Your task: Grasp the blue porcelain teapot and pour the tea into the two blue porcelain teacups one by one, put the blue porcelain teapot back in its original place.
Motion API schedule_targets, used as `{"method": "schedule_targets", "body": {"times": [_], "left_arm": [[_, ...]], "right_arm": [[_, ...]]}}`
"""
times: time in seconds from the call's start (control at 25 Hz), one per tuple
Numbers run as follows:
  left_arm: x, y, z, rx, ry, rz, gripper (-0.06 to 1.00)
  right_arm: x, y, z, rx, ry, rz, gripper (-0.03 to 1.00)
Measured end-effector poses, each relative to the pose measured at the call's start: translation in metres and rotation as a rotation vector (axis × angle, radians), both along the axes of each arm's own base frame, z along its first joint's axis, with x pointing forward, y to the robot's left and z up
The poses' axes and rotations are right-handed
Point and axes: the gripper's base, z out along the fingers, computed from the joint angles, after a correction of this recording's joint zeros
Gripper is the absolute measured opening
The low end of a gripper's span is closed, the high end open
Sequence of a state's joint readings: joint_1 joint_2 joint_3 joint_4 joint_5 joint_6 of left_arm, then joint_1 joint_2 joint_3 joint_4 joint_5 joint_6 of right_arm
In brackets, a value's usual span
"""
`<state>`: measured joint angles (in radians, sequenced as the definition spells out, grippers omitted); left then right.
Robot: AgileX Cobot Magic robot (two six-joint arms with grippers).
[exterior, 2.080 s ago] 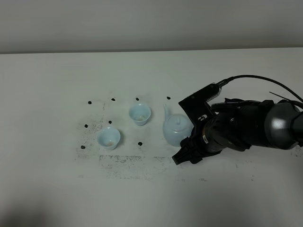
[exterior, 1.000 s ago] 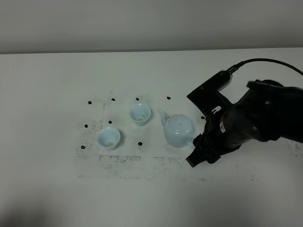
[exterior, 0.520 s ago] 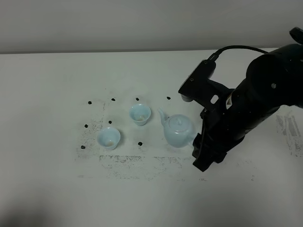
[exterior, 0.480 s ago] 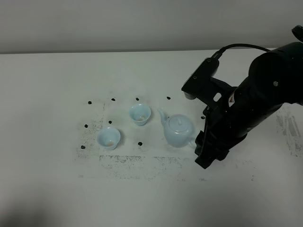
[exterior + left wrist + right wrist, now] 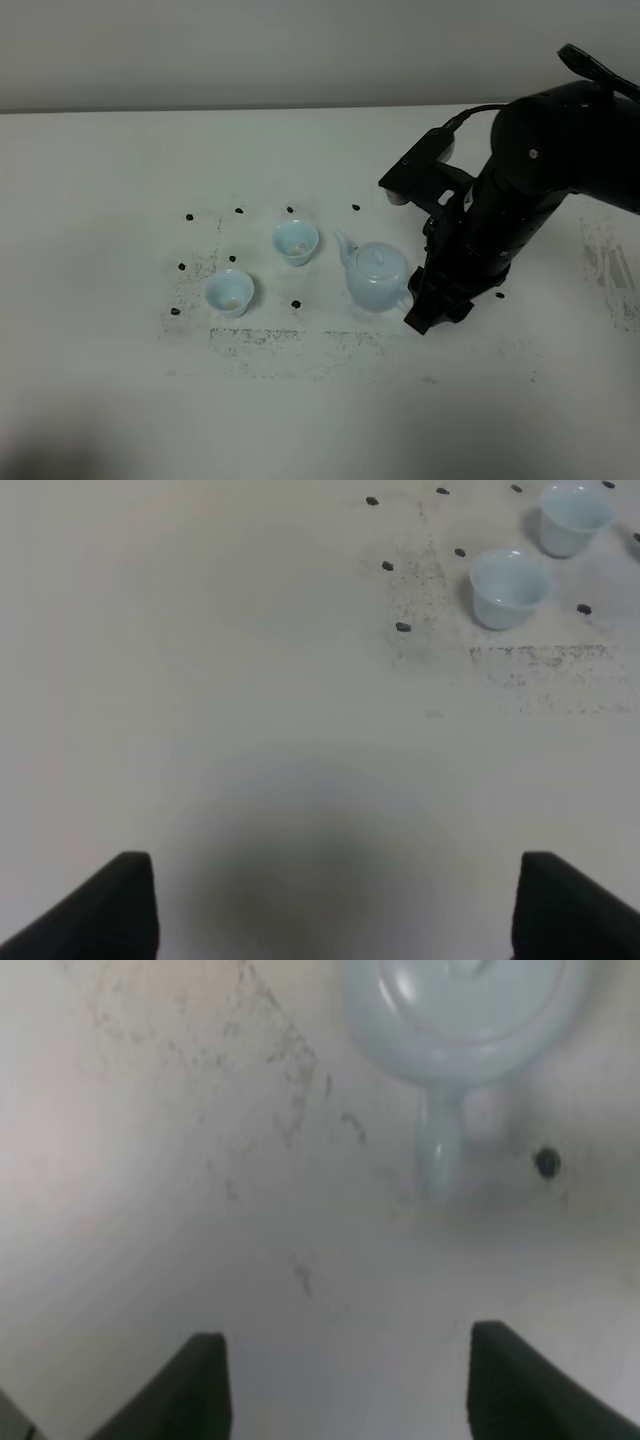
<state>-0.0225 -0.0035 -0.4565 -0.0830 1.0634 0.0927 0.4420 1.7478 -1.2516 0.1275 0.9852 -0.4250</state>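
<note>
Sitting upright just right of centre in the high view, the teapot (image 5: pixel 377 277) is a glossy, pale-blue, round-bellied pot with a small knob on its lid. Its thin spout points to the upper left and its handle to the lower right. Nothing grips it.

Two small cups of the same smooth blue glaze, handleless with flared rims, stand to its left. The nearer cup (image 5: pixel 296 241) is just beside the spout tip, and the farther cup (image 5: pixel 230 292) sits lower and further left. Each shows a faint yellowish patch inside.

The right gripper (image 5: pixel 432 315) — matte black and blocky — hangs at the pot's lower right, close to the handle. In its wrist view the two dark fingers (image 5: pixel 205 1385) are spread wide with only bare surface between them, and the handle ends short of them.

The left gripper (image 5: pixel 335 910) is likewise spread apart, over plain tabletop well away from the cups.

All of it rests on a white table (image 5: pixel 120 180) — dull, with small black dots (image 5: pixel 356 208) around the crockery and a band of gritty grey speckling (image 5: pixel 290 340) below it.
</note>
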Motion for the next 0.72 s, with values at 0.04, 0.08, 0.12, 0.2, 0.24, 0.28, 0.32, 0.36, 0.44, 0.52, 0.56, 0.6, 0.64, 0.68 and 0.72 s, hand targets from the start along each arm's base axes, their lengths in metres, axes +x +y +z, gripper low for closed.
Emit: {"method": "schedule_targets", "body": {"times": [0.04,0.08,0.12,0.2,0.24,0.28,0.32,0.36,0.44,0.52,0.56,0.6,0.64,0.68,0.72], "left_arm": [[0.0,0.0,0.0,0.0,0.0,0.0,0.73],[0.0,0.0,0.0,0.0,0.0,0.0,0.73],[0.0,0.0,0.0,0.0,0.0,0.0,0.73],[0.0,0.0,0.0,0.0,0.0,0.0,0.73],[0.0,0.0,0.0,0.0,0.0,0.0,0.73],[0.0,0.0,0.0,0.0,0.0,0.0,0.73],[0.0,0.0,0.0,0.0,0.0,0.0,0.73],[0.0,0.0,0.0,0.0,0.0,0.0,0.73],[0.0,0.0,0.0,0.0,0.0,0.0,0.73],[0.0,0.0,0.0,0.0,0.0,0.0,0.73],[0.0,0.0,0.0,0.0,0.0,0.0,0.73],[0.0,0.0,0.0,0.0,0.0,0.0,0.73],[0.0,0.0,0.0,0.0,0.0,0.0,0.73],[0.0,0.0,0.0,0.0,0.0,0.0,0.73],[0.0,0.0,0.0,0.0,0.0,0.0,0.73]], "right_arm": [[0.005,0.002,-0.001,-0.001,0.004,0.001,0.54],[0.009,0.004,-0.004,-0.006,0.014,0.005,0.54],[0.013,0.006,-0.009,-0.016,0.028,0.008,0.54],[0.021,0.009,-0.014,-0.034,0.041,0.017,0.54],[0.025,0.01,-0.018,-0.048,0.047,0.022,0.54],[0.027,0.01,-0.021,-0.058,0.051,0.025,0.54],[0.03,0.011,-0.022,-0.065,0.05,0.029,0.54],[0.032,0.012,-0.023,-0.069,0.048,0.032,0.54],[0.034,0.012,-0.024,-0.075,0.041,0.034,0.53],[0.036,0.012,-0.023,-0.072,0.029,0.034,0.53],[0.036,0.012,-0.023,-0.071,0.026,0.034,0.53],[0.036,0.012,-0.023,-0.07,0.022,0.034,0.53],[0.037,0.012,-0.023,-0.07,0.018,0.034,0.53],[0.037,0.012,-0.023,-0.072,0.016,0.035,0.53],[0.037,0.012,-0.023,-0.074,0.015,0.036,0.53]]}}
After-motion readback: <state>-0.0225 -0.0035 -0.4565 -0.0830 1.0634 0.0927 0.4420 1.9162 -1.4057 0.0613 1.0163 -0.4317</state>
